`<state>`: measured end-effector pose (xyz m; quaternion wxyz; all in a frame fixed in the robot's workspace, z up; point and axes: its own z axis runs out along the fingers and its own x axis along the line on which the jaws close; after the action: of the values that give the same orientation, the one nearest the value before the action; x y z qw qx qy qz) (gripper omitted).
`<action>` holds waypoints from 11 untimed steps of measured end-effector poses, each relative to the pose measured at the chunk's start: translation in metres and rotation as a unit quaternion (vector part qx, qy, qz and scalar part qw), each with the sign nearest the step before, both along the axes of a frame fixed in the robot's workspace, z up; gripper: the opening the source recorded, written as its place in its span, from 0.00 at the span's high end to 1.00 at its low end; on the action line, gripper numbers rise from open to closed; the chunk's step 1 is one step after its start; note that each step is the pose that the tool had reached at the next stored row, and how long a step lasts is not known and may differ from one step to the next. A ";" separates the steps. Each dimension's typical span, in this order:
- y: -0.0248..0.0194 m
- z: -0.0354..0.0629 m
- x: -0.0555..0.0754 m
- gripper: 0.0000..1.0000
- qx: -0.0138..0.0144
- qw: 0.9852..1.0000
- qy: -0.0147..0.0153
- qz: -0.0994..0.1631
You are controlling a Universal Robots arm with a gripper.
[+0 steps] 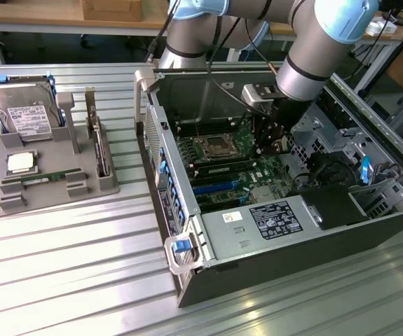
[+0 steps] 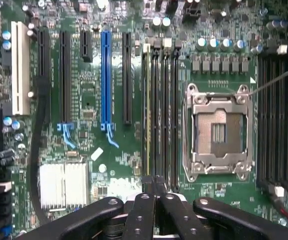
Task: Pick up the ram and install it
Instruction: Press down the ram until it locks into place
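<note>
A thin green ram stick [image 1: 45, 179] lies in the front groove of the grey holder tray [image 1: 61, 199], at the exterior view's left. My gripper [image 1: 272, 143] is far from it, reaching down into the open computer case [image 1: 278, 266] over the motherboard. In the wrist view my gripper [image 2: 156, 182] is shut, its black fingers [image 2: 142, 210] pressed together with nothing seen between them. The tips hover at one end of the black memory slots [image 2: 161, 110]. A thin yellowish board edge [image 2: 148, 100] shows in the slot nearest the blue connector.
The tray also holds a grey hard drive [image 1: 24, 112] and a square silver CPU chip [image 1: 20, 162]. The CPU socket [image 2: 218, 132] stands beside the memory slots, and more black slots [image 2: 276, 115] lie beyond it. Case walls, cables and a power supply [image 1: 271, 220] crowd the arm.
</note>
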<state>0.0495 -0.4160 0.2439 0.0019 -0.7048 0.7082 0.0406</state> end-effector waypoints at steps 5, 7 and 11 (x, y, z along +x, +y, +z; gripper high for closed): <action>0.0000 0.0003 0.022 0.90 0.002 1.000 0.000 0.000; 0.0000 0.0081 0.026 0.90 0.002 1.000 0.000 0.000; 0.0000 0.0397 0.028 0.90 0.004 1.000 0.000 0.000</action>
<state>0.0779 -0.4160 0.2835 0.0045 -0.7048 0.7081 0.0437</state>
